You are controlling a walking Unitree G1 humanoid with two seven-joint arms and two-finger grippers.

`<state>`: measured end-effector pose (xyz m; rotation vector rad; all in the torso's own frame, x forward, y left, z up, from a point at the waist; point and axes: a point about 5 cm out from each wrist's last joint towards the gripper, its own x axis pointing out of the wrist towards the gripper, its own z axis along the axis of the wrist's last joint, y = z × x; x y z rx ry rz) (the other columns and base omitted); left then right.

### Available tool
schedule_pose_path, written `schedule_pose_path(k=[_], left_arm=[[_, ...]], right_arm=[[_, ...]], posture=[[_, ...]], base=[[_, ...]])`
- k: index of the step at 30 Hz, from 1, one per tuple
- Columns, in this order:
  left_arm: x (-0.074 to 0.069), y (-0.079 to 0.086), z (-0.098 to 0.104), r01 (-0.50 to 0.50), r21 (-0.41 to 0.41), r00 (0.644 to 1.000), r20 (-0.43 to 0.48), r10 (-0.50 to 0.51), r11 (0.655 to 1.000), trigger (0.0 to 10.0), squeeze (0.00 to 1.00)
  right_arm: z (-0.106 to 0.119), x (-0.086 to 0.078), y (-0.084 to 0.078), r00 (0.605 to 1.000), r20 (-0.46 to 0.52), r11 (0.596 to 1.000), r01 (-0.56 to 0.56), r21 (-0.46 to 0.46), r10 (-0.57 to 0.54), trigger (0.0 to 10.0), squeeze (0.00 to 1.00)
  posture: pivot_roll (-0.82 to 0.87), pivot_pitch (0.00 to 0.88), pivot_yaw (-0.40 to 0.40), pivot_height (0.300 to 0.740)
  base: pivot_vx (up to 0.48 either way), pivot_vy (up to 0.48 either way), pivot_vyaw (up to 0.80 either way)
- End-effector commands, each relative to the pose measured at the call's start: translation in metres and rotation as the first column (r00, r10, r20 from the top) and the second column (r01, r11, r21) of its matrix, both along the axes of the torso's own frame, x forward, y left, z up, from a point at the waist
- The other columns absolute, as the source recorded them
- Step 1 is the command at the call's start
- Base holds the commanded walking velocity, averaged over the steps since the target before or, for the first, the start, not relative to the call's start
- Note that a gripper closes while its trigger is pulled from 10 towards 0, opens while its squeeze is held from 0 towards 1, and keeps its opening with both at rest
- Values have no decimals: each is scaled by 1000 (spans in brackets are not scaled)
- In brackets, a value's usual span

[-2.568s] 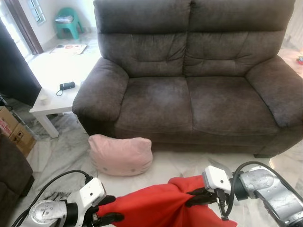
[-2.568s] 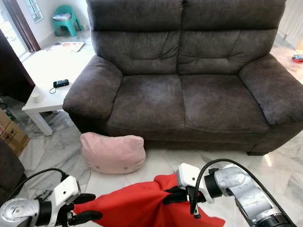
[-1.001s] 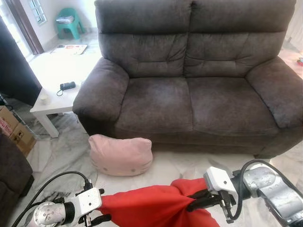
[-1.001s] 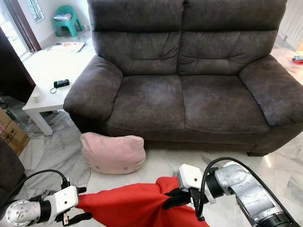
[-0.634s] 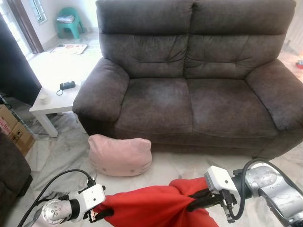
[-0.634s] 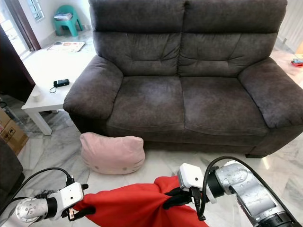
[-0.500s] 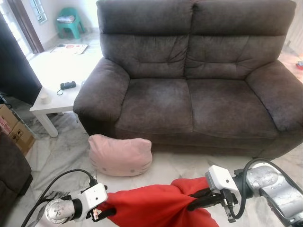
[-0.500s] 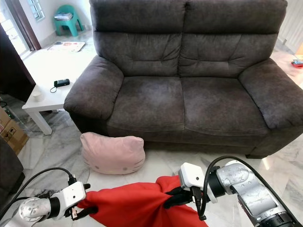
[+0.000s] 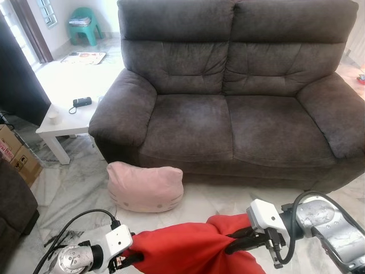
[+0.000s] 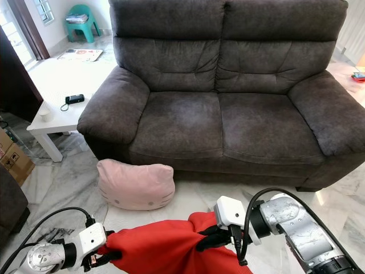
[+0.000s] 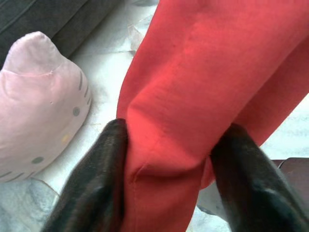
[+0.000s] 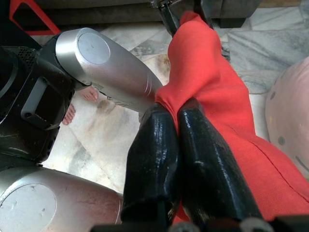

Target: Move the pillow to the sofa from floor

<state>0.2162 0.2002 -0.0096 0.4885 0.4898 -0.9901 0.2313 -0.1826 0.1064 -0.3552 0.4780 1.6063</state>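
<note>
A red fabric pillow (image 9: 188, 251) hangs low in front of me, stretched between both grippers above the marble floor. My left gripper (image 9: 128, 260) is shut on its left end, and the left wrist view has both fingers (image 11: 104, 169) pressed around a thick red fold. My right gripper (image 9: 236, 242) is shut on a bunched corner at the right end (image 12: 175, 107). A pink cat-face pillow (image 9: 145, 187) lies on the floor against the front left of the dark grey sofa (image 9: 228, 123), untouched.
A white low table (image 9: 63, 108) with a black device (image 9: 81, 103) and a cup (image 9: 53, 118) stands left of the sofa. Cardboard boxes (image 9: 14, 154) and dark furniture (image 9: 14, 211) sit at far left. A person's bare foot (image 12: 72, 113) is on the floor nearby.
My left arm has dropped lower and moved a little to the right, still holding the red pillow. The right gripper and the pink pillow have stayed in place.
</note>
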Motion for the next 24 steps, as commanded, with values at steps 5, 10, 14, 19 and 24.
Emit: schedule_pose_path(k=[5,10,14,19,24], left_arm=[[-4,-2,-2,9,-37,1000,-26,-10,999,0,0],[-6,-6,-2,26,-57,999,-44,-28,998,0,0],[-7,-7,-2,28,-62,998,-46,-31,998,0,0],[-8,-5,-1,33,-63,998,-46,-36,997,0,0],[-9,-4,-1,32,-61,998,-49,-35,998,0,0]], right_arm=[[23,8,8,995,95,996,-28,83,20,10000,0],[23,9,9,995,96,996,-25,85,17,10000,0],[23,8,9,995,94,996,-24,86,16,10000,0],[21,8,9,996,91,996,-19,88,11,10000,0],[20,8,11,996,89,996,-18,90,10,10000,0]], posture=[[11,30,-29,740],[10,34,-29,740],[10,34,-28,740],[13,34,-24,740],[14,31,-20,740]], base=[[0,0,0],[0,0,0],[0,0,0],[0,0,0],[0,0,0]])
